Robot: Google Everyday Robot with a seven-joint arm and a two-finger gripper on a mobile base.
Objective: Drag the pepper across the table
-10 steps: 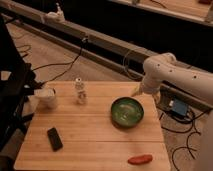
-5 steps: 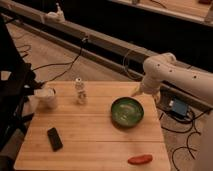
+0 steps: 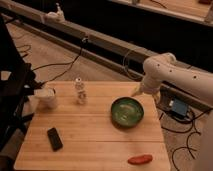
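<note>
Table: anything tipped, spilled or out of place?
Nothing stands out. The bottle and cup stand upright, the bowl sits level, the black slab lies flat, no spill shows on the table. The pepper lies close to the front edge, but fully on the table. The gripper hangs behind the bowl, far from the pepper.

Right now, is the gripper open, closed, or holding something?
Gripper: open; it is by the green bowl's far rim, not holding the pepper, which lies near the table's front edge.
</note>
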